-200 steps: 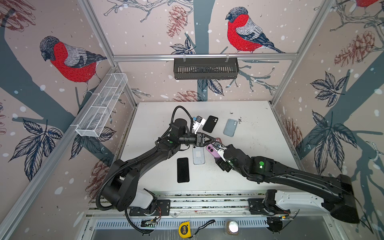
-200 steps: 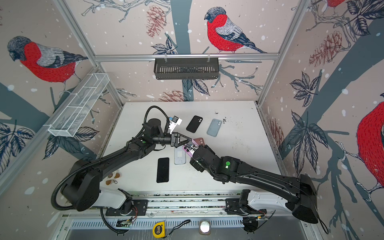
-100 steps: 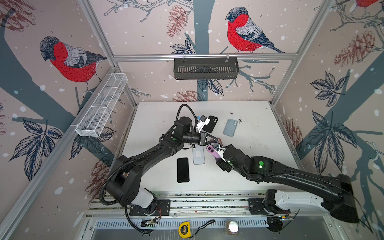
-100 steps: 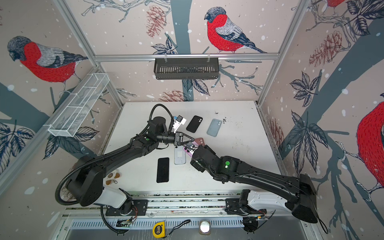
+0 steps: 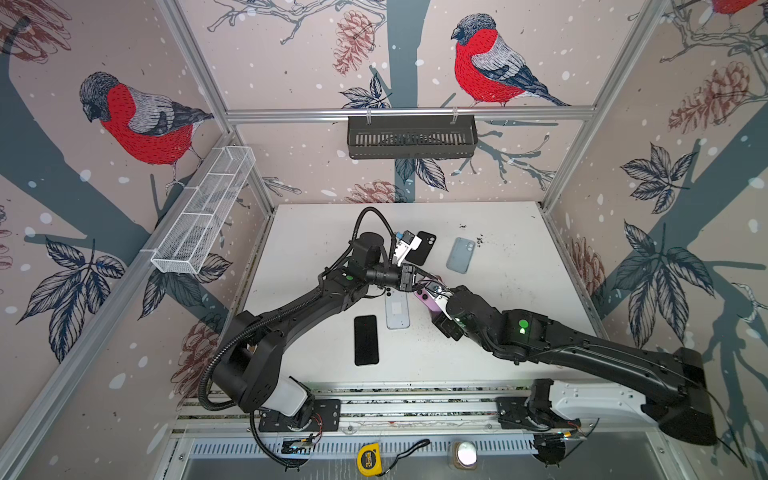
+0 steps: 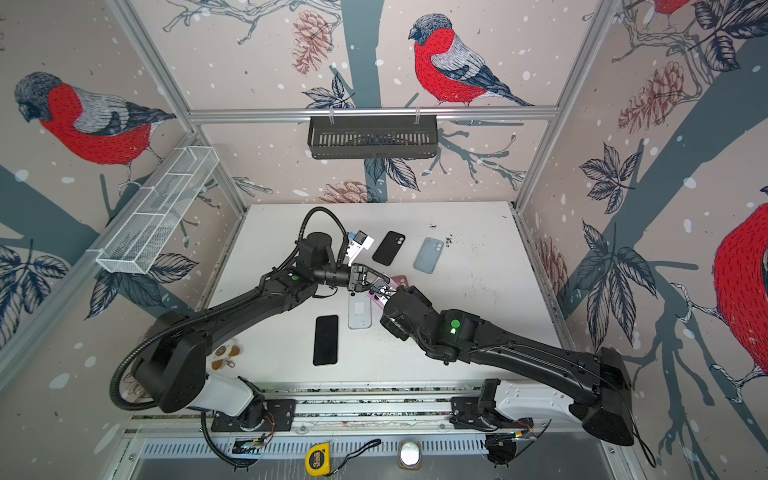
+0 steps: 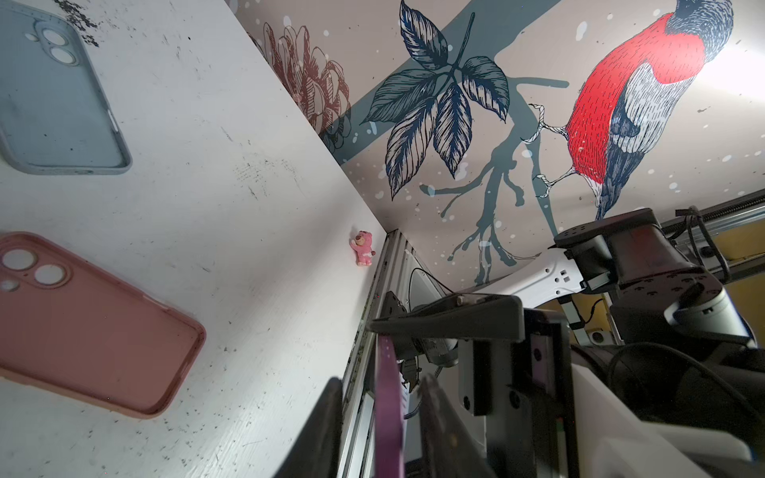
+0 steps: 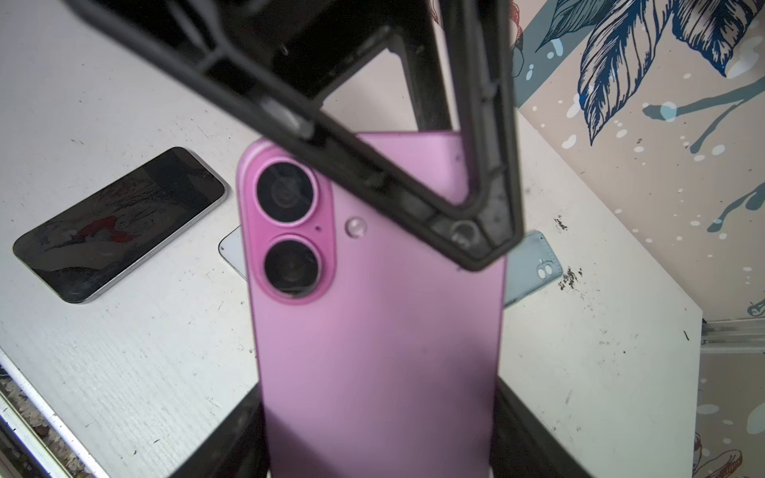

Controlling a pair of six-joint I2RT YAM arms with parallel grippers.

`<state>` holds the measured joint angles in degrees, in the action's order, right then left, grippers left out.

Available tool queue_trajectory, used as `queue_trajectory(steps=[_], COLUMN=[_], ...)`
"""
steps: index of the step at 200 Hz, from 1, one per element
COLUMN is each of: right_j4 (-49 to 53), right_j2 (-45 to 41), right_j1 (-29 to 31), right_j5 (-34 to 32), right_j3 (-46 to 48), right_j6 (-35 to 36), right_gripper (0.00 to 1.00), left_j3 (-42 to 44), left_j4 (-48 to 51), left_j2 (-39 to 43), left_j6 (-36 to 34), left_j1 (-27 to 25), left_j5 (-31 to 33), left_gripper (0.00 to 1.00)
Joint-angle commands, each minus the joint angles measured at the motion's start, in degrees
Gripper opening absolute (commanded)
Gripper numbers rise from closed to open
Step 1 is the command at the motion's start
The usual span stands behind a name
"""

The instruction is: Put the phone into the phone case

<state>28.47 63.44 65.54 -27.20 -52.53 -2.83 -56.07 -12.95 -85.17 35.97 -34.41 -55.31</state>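
A pink-purple phone is held off the table, back side up, with my right gripper shut across its width. In both top views it sits mid-table. My left gripper straddles the phone's camera end. Its jaws stand open, with a gap showing on each side of the phone's thin edge. Its black fingers cross over the phone in the right wrist view. The empty pink phone case lies open side up on the table just behind the grippers.
A blue-grey case and a black case lie further back. A black phone lies screen up and a pale phone back up, both towards the front. A small pink bear figure stands by the table's right edge.
My left gripper has shifted a little to the right, onto the phone's camera end. The right arm and the phone have stayed where they were.
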Motion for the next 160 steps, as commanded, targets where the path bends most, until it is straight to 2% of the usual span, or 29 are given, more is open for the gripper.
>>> queue_trajectory(steps=[1, 23, 27, 51, 73, 82, 87, 98, 113, 128, 142, 160], right_j4=[-1.75, -1.89, -1.90, -1.83, -1.28, -1.35, -1.53, -2.13, -2.80, -2.90, -3.36, -5.19], right_j2=[0.15, 0.25, 0.27, 0.08, -1.14, -2.48, -3.40, -5.62, -8.62, -10.32, -10.27, -9.66], right_j1=[-0.01, -0.04, -0.06, -0.04, -0.28, -0.56, -1.04, -2.72, -8.66, -19.46, -30.15, -39.41], right_j5=[-1.45, -1.37, -1.45, -2.20, -2.88, -1.80, -0.44, 3.70, 12.05, 24.85, 40.23, 52.52], right_j3=[-0.55, -0.47, -0.46, -0.54, -2.52, -3.60, -4.13, -5.14, -5.82, -5.79, -4.83, -2.45], right_j6=[0.46, 0.30, 0.23, -0.52, -2.98, -3.84, -4.28, -5.20, -7.61, -11.49, -14.68, -18.97], right_gripper=[0.70, 0.70, 0.70, 0.70, 0.94, 1.00, 0.99, 1.00, 0.99, 0.99, 0.99, 0.99], left_j3=[-0.09, 0.07, 0.15, 0.50, -0.76, -2.42, -3.33, -4.93, -6.96, -8.00, -6.84, -3.81], left_j4=[-1.19, -1.55, -1.52, -1.28, 3.70, 7.87, 10.68, 15.41, 21.52, 24.07, 22.58, 19.13], left_j2=[0.30, 0.59, 0.72, 1.61, 2.96, 3.87, 4.54, 6.16, 8.44, 11.06, 14.34, 19.25], left_j6=[-0.23, -0.26, -0.28, -0.62, -4.72, -7.97, -9.59, -13.49, -17.87, -21.27, -25.01, -31.86], left_j1=[-0.10, -0.12, -0.09, -0.12, 0.18, 0.63, 0.98, 1.66, 2.28, 2.37, 2.22, 0.02], left_j5=[-1.43, -1.78, -1.82, -1.33, 0.60, 3.21, 5.00, 9.66, 16.56, 22.93, 24.19, 27.41], left_gripper=[0.30, 0.08, 0.00, 0.00, 0.00, 0.00, 0.00, 0.00, 0.00, 0.00, 0.00, 0.00])
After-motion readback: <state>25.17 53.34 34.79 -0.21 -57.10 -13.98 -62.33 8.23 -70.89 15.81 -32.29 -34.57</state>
